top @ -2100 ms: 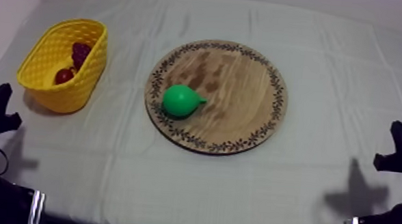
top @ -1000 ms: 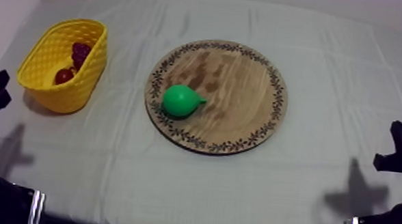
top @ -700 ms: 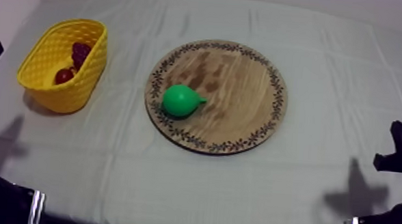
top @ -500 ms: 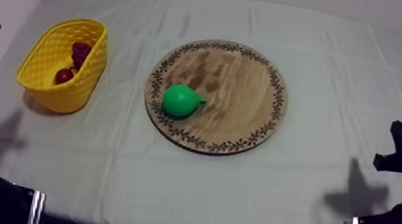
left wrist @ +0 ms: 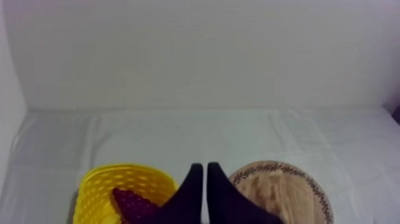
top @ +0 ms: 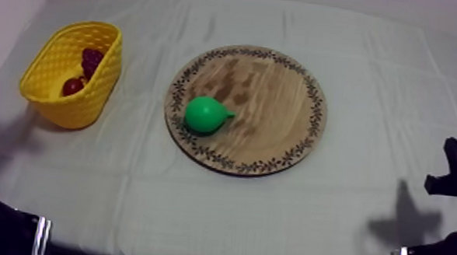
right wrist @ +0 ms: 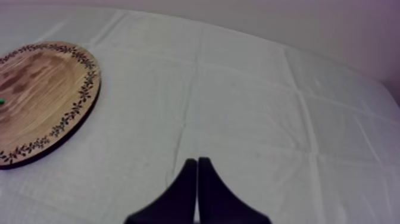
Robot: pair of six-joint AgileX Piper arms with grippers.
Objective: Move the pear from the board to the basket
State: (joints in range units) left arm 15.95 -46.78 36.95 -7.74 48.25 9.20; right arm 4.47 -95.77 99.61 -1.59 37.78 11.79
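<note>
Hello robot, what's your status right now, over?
Left claw shut, empty. Right claw shut, empty. Pear lying on wooden board, untouched. Nothing between it and yellow basket.

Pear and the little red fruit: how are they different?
The pear is green; the small red fruit is red. The pear looks clearly bigger than the small red fruit. The pear lies out in the open on the wooden board, while the small red fruit sits down inside the yellow basket, next to the grapes. Both are toy fruit, and nothing is holding either one.
</note>
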